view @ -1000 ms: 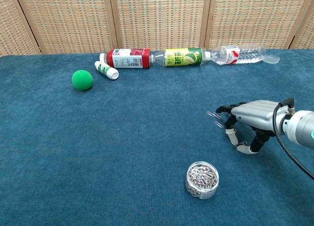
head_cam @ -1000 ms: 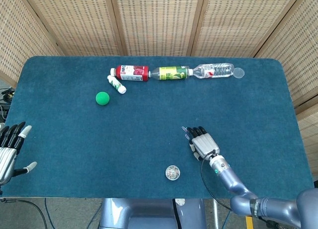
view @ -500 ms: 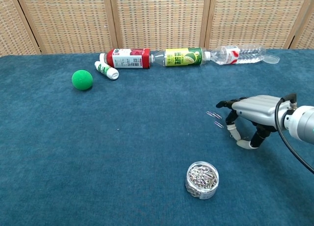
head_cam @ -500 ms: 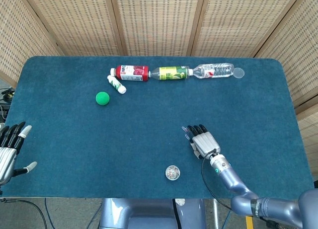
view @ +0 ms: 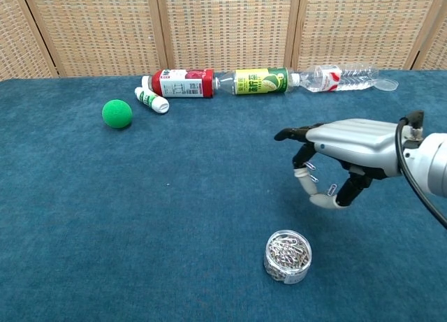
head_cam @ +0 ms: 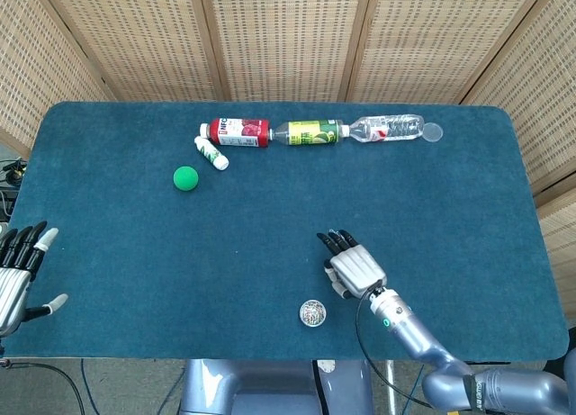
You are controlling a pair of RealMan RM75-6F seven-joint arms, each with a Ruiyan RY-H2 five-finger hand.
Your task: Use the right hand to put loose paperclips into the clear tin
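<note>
While your right hand [view: 342, 154] pinches a paperclip [view: 331, 191] at lower right, above the clear tin [view: 288, 255], releasing it now would miss; left hand [head_cam: 18, 275] idles open.

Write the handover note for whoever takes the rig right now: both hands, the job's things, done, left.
Right hand: raised above the table beyond the clear tin, fingers curled down. At least one paperclip shows at its fingertips; whether it is pinched or lying on the cloth cannot be told.
Left hand: at the table's near left edge, fingers apart, holding nothing.
Clear tin: upright near the front edge, lidless, already holding many paperclips.
Done: most clips are in the tin.
Left: secure the loose clips under the right hand, carry them over the tin, release.
</note>
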